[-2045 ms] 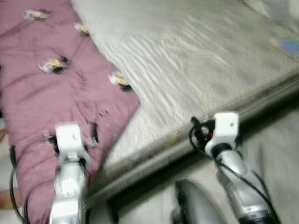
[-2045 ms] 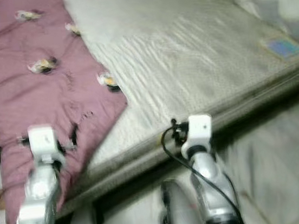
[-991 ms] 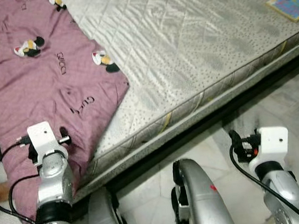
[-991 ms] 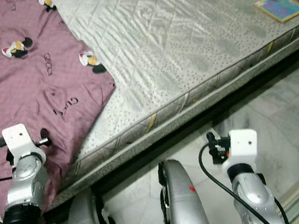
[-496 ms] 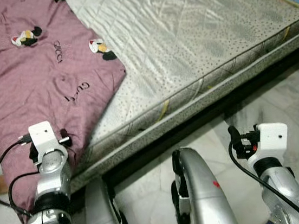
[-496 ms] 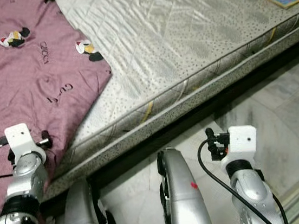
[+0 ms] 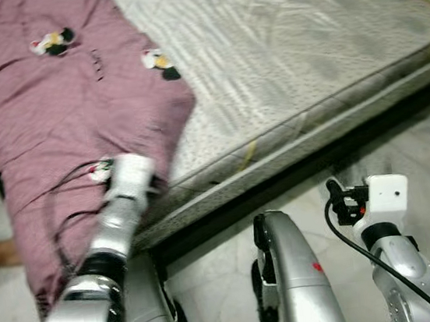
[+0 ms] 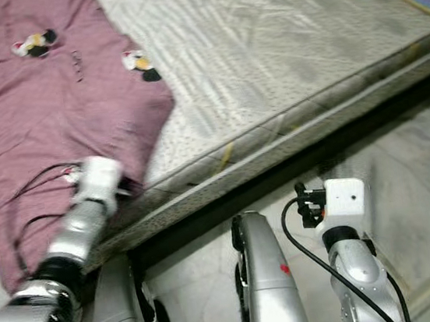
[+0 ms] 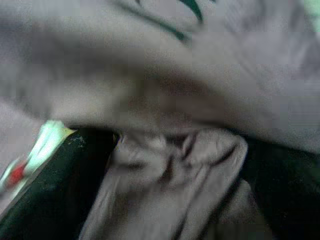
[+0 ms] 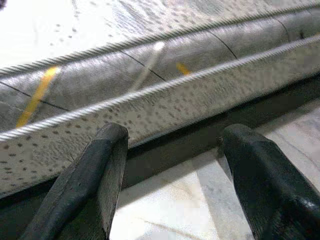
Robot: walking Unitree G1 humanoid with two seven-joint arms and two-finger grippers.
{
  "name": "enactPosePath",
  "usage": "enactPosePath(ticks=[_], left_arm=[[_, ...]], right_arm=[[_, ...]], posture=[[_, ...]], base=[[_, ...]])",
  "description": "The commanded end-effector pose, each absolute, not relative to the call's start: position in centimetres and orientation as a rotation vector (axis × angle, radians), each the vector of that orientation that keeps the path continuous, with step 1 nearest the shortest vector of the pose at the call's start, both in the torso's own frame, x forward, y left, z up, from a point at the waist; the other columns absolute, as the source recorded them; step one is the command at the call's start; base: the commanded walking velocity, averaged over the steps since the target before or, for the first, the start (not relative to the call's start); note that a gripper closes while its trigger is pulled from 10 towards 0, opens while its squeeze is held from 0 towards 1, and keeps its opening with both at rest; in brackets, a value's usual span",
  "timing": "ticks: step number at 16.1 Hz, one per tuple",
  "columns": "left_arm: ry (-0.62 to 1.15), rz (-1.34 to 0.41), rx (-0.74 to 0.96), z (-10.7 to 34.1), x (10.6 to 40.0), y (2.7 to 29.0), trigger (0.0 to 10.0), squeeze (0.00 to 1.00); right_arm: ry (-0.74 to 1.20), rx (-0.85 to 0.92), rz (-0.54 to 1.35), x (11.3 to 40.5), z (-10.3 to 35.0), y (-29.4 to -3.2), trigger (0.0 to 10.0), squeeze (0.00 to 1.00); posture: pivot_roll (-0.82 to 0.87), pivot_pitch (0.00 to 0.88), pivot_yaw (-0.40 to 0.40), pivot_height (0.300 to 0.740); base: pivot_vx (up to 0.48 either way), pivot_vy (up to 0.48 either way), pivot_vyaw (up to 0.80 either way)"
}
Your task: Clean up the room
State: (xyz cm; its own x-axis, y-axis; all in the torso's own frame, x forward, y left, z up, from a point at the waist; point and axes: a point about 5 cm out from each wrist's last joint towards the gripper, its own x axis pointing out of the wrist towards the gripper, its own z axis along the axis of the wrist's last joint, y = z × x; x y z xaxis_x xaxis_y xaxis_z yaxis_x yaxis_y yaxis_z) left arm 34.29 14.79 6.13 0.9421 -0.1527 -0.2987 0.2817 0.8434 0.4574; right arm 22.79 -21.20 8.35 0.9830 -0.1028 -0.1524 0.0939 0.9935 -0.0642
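Directly ahead of the left end effector, a mauve blanket with cartoon prints lies over the near corner of the bare mattress and hangs toward the floor; the fabric folds press against this end effector, and its finger spacing cannot be determined. Facing the right end effector, whose fingers are spread wide and empty, the mattress side stands above the marble floor.

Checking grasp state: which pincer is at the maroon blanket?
The left pincer, pressed into the blanket hanging off the mattress edge. The right pincer hangs open over the floor.
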Motion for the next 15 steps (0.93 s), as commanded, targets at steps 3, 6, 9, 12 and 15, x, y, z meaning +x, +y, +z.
enactPosePath(ticks=[3,6,9,12,15], left_arm=[[0.136,-0.595,0.822,4.1,31.3,9.9,10.0,0.0],[0.01,-0.818,0.905,3.3,28.1,7.1,10.0,0.0],[-0.126,-0.858,0.85,4.5,27.3,5.7,10.0,0.0],[-0.301,-0.631,0.687,8.8,29.3,6.5,10.0,0.0],[-0.284,-0.314,0.484,11.9,31.9,10.0,10.0,0.0]], right_arm=[[0.167,-0.071,-0.096,22.9,7.9,-21.3,10.0,0.0],[0.161,-0.071,-0.084,23.4,7.8,-21.1,10.0,0.0],[0.152,-0.067,-0.075,23.7,7.8,-21.0,10.0,0.0],[0.14,-0.066,-0.053,24.1,7.9,-20.7,10.0,0.0],[0.135,-0.067,-0.039,24.5,7.8,-20.4,10.0,0.0]], posture=[[-0.14,0.146,0.011,0.518],[-0.13,0.126,0.011,0.518],[-0.13,0.117,0.012,0.518],[-0.13,0.109,0.01,0.518],[-0.11,0.105,0.005,0.518]], base=[[0.0,0.0,0.0],[0.0,0.0,0.0],[0.0,0.0,0.0],[0.0,0.0,0.0],[0.0,0.0,0.0]])
